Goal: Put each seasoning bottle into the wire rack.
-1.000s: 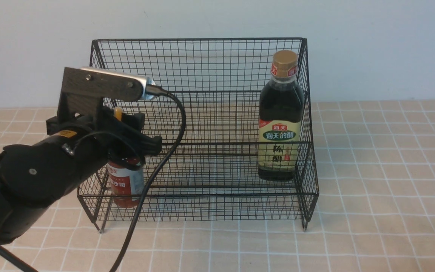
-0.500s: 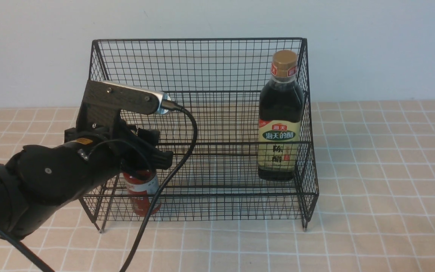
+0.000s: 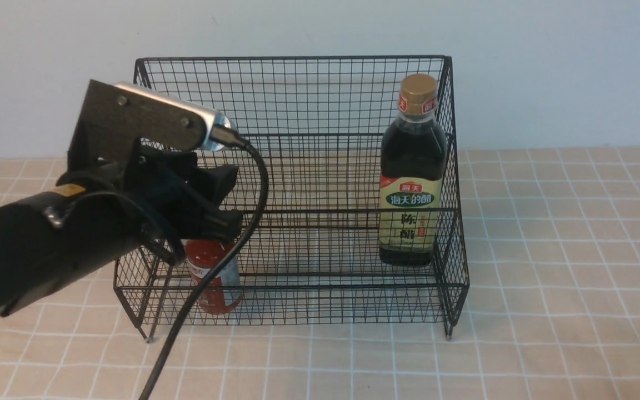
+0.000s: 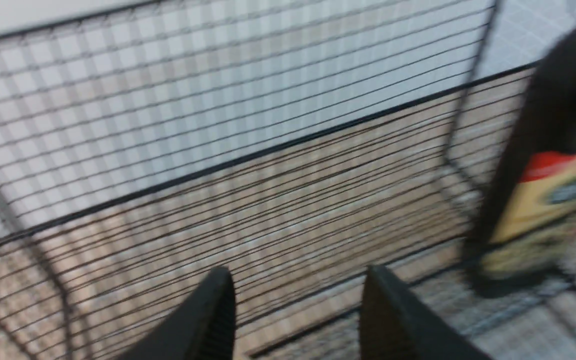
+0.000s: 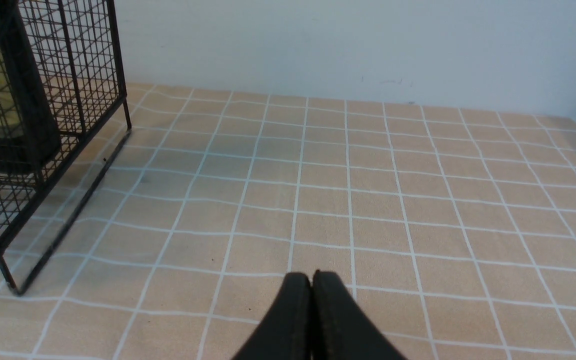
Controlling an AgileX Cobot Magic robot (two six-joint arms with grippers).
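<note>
Checked cloth (image 3: 548, 300), red bottle (image 3: 214, 278) below fingers (image 3: 220, 221)

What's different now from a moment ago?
The small red sauce bottle first shifted right and nearer inside the wire rack, then its base barely moved. The left gripper dipped with it, then rose back; its jaws now stand open with nothing between them, so it seems to have let go. The dark vinegar bottle and the rack stayed put.

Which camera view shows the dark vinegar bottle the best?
The front view: it shows the vinegar bottle from cap to base. The left wrist view gives a blurred part of its label and base; the right wrist view, only its lower part behind mesh.
</note>
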